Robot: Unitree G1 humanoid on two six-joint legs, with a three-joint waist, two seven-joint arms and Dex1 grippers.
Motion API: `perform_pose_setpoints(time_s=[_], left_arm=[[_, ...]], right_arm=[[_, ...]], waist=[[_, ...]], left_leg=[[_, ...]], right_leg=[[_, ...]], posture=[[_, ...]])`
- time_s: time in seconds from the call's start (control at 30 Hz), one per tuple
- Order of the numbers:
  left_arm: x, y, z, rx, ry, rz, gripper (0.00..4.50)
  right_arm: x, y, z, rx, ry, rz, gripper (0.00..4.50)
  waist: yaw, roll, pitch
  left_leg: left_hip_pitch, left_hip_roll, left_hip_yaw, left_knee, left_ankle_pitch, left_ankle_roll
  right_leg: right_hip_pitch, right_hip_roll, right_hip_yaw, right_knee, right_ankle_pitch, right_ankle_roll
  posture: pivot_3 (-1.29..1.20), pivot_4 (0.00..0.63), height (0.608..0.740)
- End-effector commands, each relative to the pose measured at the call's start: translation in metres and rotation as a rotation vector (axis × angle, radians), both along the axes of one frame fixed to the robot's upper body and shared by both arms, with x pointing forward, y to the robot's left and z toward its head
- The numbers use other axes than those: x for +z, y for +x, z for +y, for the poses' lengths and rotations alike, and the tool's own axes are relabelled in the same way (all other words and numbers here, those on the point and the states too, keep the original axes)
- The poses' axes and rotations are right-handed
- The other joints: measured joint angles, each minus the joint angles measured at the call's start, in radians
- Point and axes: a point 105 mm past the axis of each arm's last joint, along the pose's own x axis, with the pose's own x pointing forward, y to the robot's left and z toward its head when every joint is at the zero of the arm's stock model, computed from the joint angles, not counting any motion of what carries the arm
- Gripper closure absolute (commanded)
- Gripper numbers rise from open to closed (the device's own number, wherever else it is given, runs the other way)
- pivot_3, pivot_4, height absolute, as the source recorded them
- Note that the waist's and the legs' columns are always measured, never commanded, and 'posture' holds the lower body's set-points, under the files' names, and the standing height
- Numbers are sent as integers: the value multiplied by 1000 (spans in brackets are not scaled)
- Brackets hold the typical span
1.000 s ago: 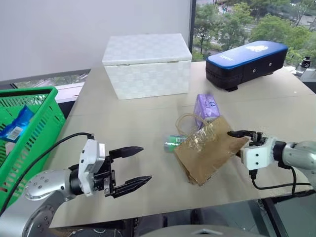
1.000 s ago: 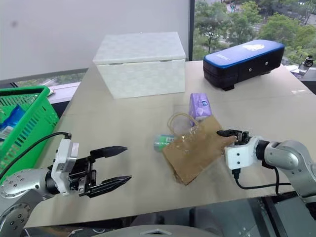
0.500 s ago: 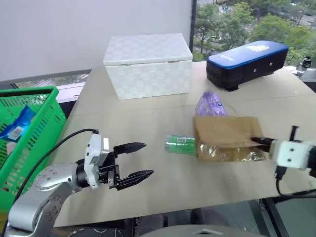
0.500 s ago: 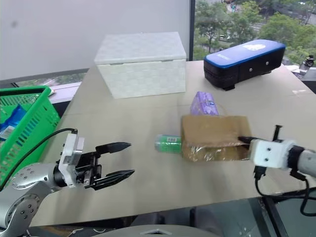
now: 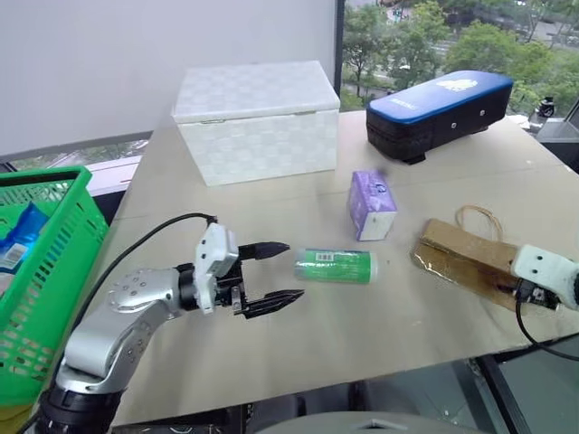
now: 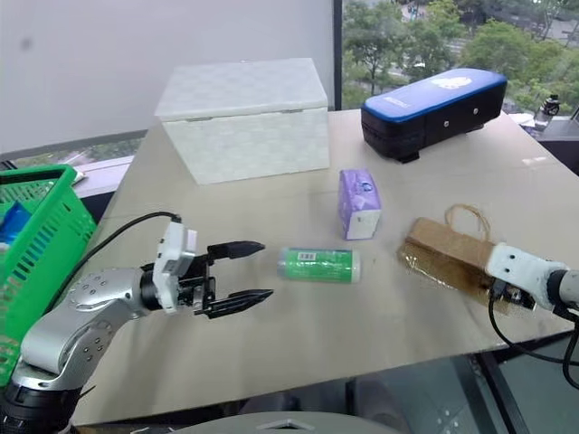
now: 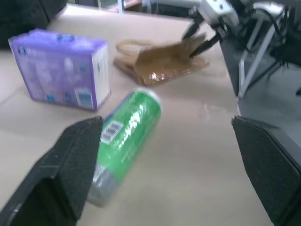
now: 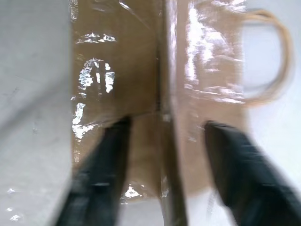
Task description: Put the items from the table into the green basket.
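A green-and-white cylindrical pack [image 5: 335,266] lies on its side in the middle of the table [image 5: 389,330]. A lilac box-shaped pack [image 5: 372,205] stands just behind it. My left gripper [image 5: 292,270] is open and level, its fingertips a little short of the cylinder's left end. The green basket [image 5: 56,271] stands off the table's left edge. My right gripper [image 8: 167,123] is open over a flat brown paper bag [image 5: 463,263] near the table's right front edge, one finger to each side of the bag's fold.
A large white woven box [image 5: 255,119] sits at the back of the table and a blue-topped black case [image 5: 441,108] at the back right. A blue packet [image 5: 13,242] lies inside the basket. The table's front edge runs just below both grippers.
My right gripper dragged the paper bag to the right, laid it flat and opened, uncovering the green pack. My left gripper moved forward toward that pack. The view has shifted slightly.
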Motion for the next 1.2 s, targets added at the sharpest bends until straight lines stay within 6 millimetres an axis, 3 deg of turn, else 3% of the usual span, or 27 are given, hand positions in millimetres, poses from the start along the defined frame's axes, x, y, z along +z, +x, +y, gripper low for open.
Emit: perform_pose_setpoints(time_s=[0.03, 0.07, 0.13, 0.2, 0.33, 0.53, 0.73, 0.77, 0.9, 1.0, 1.1, 1.2], left_arm=[[-1, 9, -8, -46, 71, -11, 0], [-1, 12, -10, -53, 80, -12, 0], [-3, 25, -19, -51, 154, -57, 0], [-10, 40, -27, -44, 271, -104, 0], [-28, 63, -40, -87, 412, -114, 0], [-67, 79, -46, -193, 591, -82, 0], [-67, 77, -35, -207, 598, -73, 2322], [-62, 77, -32, -190, 571, -75, 2574], [-7, 78, -4, 74, 226, 4, 2659], [24, 77, 42, 346, 78, 26, 2659], [50, 83, 94, 679, 11, -38, 2659], [88, 85, 142, 1016, -82, -163, 2659]], right_arm=[[45, -6, 11, 24, 147, -101, 119], [54, -10, 16, 34, 194, -120, 37], [85, -33, 50, 133, 437, -150, 37], [103, -58, 79, 227, 577, -114, 37], [112, -72, 112, 298, 631, -119, 37], [104, -75, 132, 303, 656, -104, 37], [104, -71, 143, 327, 690, -121, 0], [104, -70, 146, 337, 697, -119, 0], [107, -58, 165, 420, 740, -152, 0], [112, -35, 182, 448, 781, -203, 0], [117, -5, 200, 422, 840, -205, 0], [132, 9, 227, 541, 887, -227, 0]], waist=[[6, 1, 0], [1, 1, 0], [-5, 1, 0], [-10, 1, 0], [-46, -1, -1], [-121, -3, 0], [-149, 0, -2], [-150, 0, -2], [-171, -3, 0], [-170, -10, 4], [-131, -10, 5], [-64, -10, 5]], left_leg=[[-1, 0, -1, 0, 0, 0], [-1, 0, -1, 0, 0, 0], [-1, 0, 0, 0, -1, 1], [-1, -1, -1, 1, -1, 1], [0, -1, 0, 1, -1, 1], [0, -3, 2, 2, -1, 1], [0, -1, 0, 1, -2, 3], [0, -1, 0, 1, -2, 3], [0, 2, 0, 1, -2, 3], [-1, 6, -1, 1, -1, 3], [-1, 7, -3, 1, -1, 2], [-1, 7, -6, 1, -1, 2]], right_leg=[[0, 0, -1, 0, 0, 0], [0, 0, -1, -1, 0, 0], [0, 0, 0, -1, 0, 1], [0, 0, -1, -1, 0, 1], [2, 2, 1, -1, 1, 2], [2, 3, 8, -3, 2, 5], [2, 2, 9, -3, 1, 7], [2, 2, 9, -3, 1, 7], [0, 0, 11, -2, 1, 8], [-2, 1, 9, -1, 2, 7], [-3, 2, 7, 0, 2, 7], [-4, 3, 5, 1, 2, 6]], posture=[[-94, 9, 740], [-106, 9, 740], [-141, 11, 740], [-194, 16, 740], [-249, 20, 740], [-315, 27, 740], [-293, 26, 740], [-278, 24, 740], [-181, 16, 740], [-75, 6, 740], [21, 0, 740], [123, 0, 740]])
